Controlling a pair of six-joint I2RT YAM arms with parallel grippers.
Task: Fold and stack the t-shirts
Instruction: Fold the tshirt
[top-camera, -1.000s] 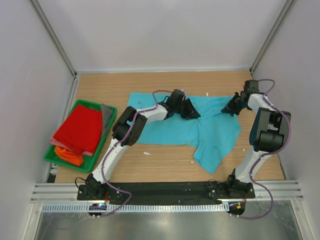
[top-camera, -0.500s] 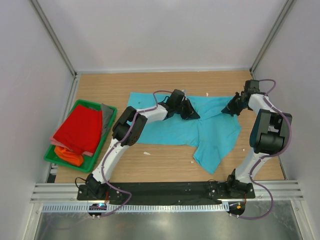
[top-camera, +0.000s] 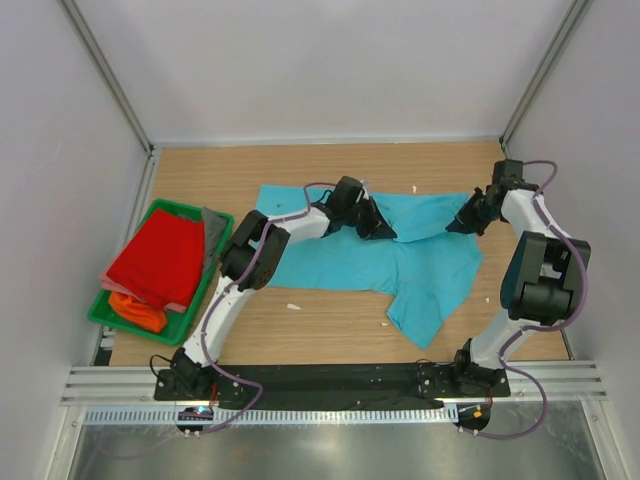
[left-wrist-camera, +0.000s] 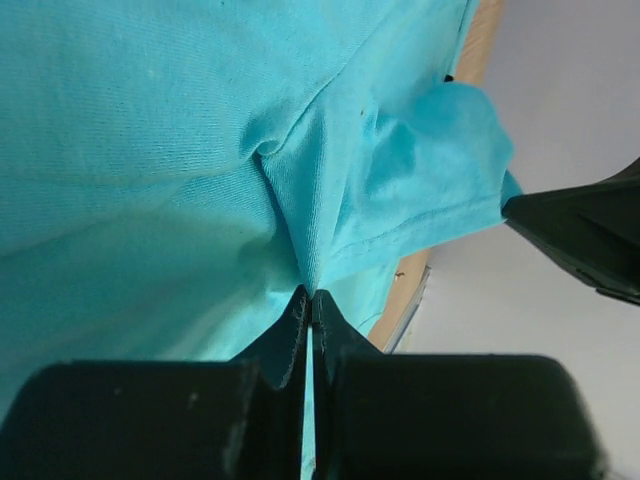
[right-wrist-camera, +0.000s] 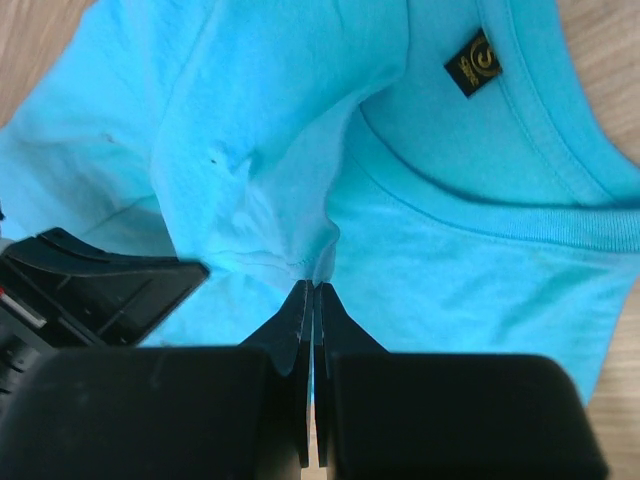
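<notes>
Right of the green tray (top-camera: 186, 208), the blue t-shirt (top-camera: 420, 265) lies spread out, soft, light and floppy, likely best held near its far edge, where the left gripper (left-wrist-camera: 311, 300) and the right gripper (right-wrist-camera: 312, 290) each pinch a fold.

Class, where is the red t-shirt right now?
In the overhead view, the red t-shirt lies atop the pile in the green tray at the left edge of the table, over the orange t-shirt and left of the spread turquoise t-shirt.

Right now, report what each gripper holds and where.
Both hold the turquoise t-shirt: left gripper pinches a cloth ridge midway along its far edge, right gripper a fold beside the collar.
</notes>
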